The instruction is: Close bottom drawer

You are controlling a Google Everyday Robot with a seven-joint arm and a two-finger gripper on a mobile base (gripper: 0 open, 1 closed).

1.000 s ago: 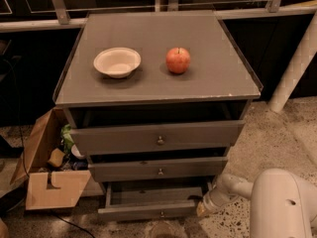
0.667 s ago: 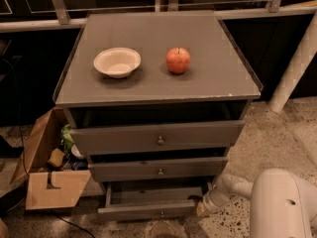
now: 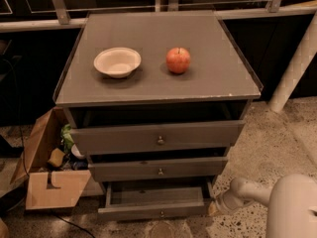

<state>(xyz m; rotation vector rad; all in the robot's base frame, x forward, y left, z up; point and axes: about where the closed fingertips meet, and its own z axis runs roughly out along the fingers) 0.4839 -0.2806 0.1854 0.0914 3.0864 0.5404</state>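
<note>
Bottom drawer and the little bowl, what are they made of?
The bottom drawer looks like wood with a matte grey-brown finish, judging by its flat, dull boards. Its small knob glints like brass. The bowl seems to be pale paper or plastic: thin rim, no shine, hard to tell which. The gripper sits beside the drawer's right front corner.

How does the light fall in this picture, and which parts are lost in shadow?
Camera view: warm, dim light from above lights the cabinet top, where the bowl and apple cast soft shadows; the insides of the top drawer and middle drawer are black; the bottom drawer, pulled out, is dim but readable; the gripper sits low at its right end, partly shaded.
</note>
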